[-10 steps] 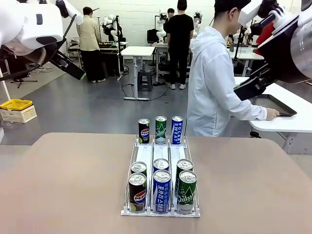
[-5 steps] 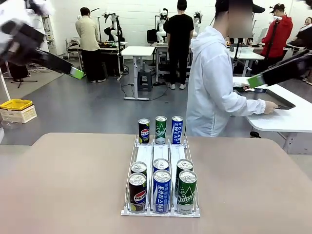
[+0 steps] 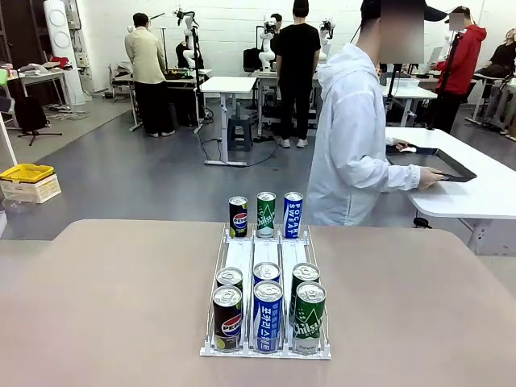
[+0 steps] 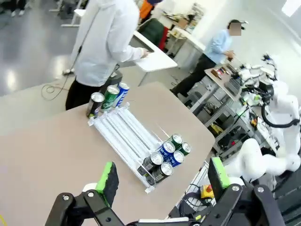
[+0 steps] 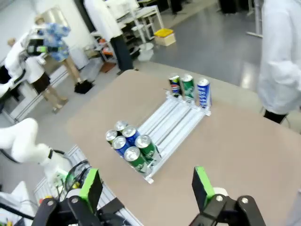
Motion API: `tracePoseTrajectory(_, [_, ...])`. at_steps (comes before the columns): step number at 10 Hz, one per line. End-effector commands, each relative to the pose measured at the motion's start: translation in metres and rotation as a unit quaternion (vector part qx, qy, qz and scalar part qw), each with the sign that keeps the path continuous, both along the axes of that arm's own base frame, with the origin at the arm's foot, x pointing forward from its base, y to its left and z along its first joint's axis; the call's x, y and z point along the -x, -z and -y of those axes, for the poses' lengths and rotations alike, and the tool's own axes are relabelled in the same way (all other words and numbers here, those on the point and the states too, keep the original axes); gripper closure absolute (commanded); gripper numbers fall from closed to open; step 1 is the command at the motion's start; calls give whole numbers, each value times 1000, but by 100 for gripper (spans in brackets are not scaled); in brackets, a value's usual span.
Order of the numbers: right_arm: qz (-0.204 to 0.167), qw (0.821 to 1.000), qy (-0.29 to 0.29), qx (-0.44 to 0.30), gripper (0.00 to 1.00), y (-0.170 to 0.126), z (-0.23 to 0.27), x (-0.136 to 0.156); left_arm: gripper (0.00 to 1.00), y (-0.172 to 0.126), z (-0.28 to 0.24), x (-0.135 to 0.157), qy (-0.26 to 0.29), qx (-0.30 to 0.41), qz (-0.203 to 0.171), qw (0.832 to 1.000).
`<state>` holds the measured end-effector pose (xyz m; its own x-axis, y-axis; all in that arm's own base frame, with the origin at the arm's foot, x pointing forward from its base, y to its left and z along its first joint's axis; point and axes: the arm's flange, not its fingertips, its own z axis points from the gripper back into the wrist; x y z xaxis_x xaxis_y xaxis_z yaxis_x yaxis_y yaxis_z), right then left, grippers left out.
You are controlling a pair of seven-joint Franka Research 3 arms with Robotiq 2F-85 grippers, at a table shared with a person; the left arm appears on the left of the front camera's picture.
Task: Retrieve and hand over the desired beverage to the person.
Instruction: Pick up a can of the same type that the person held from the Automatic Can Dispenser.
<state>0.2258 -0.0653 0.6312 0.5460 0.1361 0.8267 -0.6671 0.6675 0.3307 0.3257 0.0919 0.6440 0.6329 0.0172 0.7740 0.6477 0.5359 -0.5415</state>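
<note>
Task reads as barely begun: no can has been lifted and nothing handed over. A white rack (image 3: 266,260) with three lanes sits at the centre of the table (image 3: 97,306). At its far end, mid-frame in the front view, a Pepsi can (image 3: 238,217), a green can (image 3: 265,214) and a Pocari Sweat can (image 3: 293,214) stand upright side by side. At the near end, lower centre, are six more cans in two rows. The front row is a dark near Pepsi can (image 3: 227,319), a near blue can (image 3: 268,316) and a near green can (image 3: 310,318), all upright in their lanes. The person (image 3: 351,137) stands beyond the table's far edge, right of centre, turned side-on, with one hand (image 3: 430,177) on a dark flat thing on a white side table (image 3: 484,205) at the right edge, not pointing at the rack. Which drink is wanted cannot be told. The left tool (image 4: 162,176), at the bottom of the left wrist view, is released: green pads well apart, nothing between them, rack well below. The right tool (image 5: 146,187), at the bottom of the right wrist view, is likewise spread wide, empty and touching nothing. Everything is left to do: choice, descent, grasp, carry, handover.
</note>
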Motion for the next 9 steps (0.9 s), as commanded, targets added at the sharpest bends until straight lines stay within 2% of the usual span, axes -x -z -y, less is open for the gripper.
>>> tracePoseTrajectory(1, [-3,999,30,21,0,13,-9,7,0,-6,14,-5,-49,-57,-28,997])
tracePoseTrajectory(3, [-9,998,38,40,0,12,-11,8,0,-16,16,-3,-60,-115,-53,990])
tracePoseTrajectory(6, [-18,998,42,53,0,12,-14,4,0,-20,14,-4,-64,-113,-51,990])
tracePoseTrajectory(7, [-13,997,52,53,0,-2,-6,4,0,-20,18,-5,-66,-107,-55,990])
tracePoseTrajectory(9, [-13,997,52,53,0,-2,-6,4,0,-15,16,-7,-65,-121,-48,989])
